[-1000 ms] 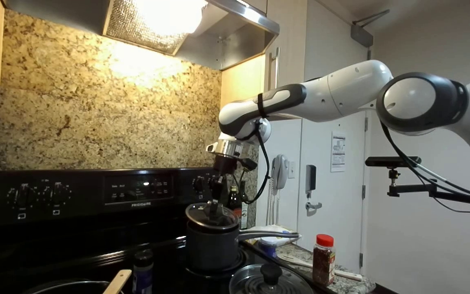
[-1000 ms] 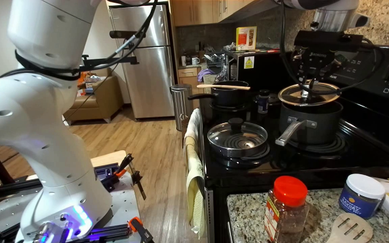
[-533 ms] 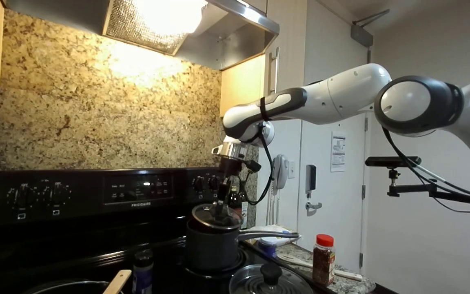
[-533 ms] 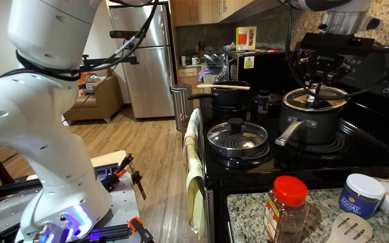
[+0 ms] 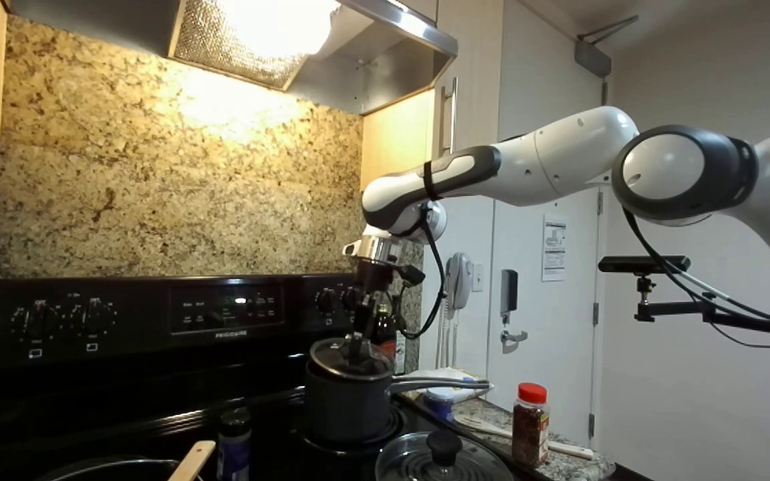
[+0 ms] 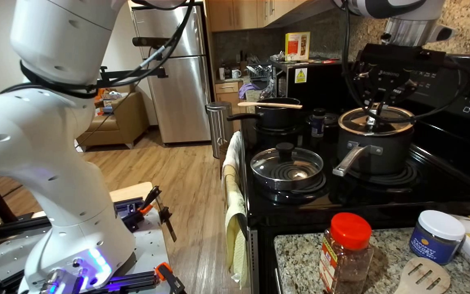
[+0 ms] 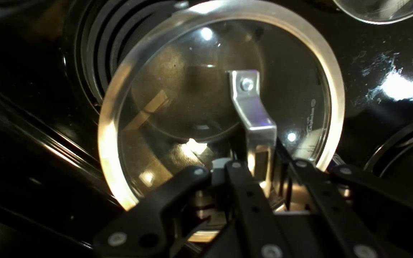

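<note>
1 ROBOTIQ gripper (image 7: 260, 162), FRIGIDAIRE stove (image 5: 191, 347)

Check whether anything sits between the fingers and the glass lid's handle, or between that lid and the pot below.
Nothing visible does. The fingers are shut on the metal handle of the glass lid, and in both exterior views no object shows between lid and pot, though not every side is visible.

Warm light (image 5: 278, 23) from the range hood (image 5: 345, 73) washes the speckled stone backsplash (image 5: 158, 180); a white door (image 5: 569, 334) stands nearby, while a steel refrigerator (image 6: 180, 94) and tan armchair (image 6: 133, 112) rest on wood-plank floor (image 6: 190, 175)
</note>
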Robot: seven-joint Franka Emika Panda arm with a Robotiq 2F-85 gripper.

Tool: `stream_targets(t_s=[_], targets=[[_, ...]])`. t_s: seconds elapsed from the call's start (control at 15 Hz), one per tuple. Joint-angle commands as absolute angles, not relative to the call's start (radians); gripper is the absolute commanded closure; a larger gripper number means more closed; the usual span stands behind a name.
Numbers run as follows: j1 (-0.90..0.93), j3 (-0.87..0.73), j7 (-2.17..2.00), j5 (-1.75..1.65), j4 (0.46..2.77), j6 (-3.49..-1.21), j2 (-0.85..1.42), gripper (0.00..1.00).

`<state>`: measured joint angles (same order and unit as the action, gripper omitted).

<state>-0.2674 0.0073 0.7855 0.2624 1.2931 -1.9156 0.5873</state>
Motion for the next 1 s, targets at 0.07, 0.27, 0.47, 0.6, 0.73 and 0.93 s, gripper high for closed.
stream_targets(t_s=[0.07,0.27,0.47,0.6,0.73,0.93], targets=[[-0.278,0.021,0.815,0.253,1.267,-1.924,0.595,0.95],[-0.276,0.016,0.812,0.243,1.264,-1.928,0.596,0.95],[-0.278,0.015,0.813,0.241,1.255,-1.934,0.603,0.95],[-0.277,0.017,0.816,0.239,1.249,-1.935,0.610,0.95],[-0.276,0.018,0.820,0.238,1.243,-1.938,0.617,0.95],[-0.276,0.019,0.819,0.235,1.226,-1.918,0.629,0.95]])
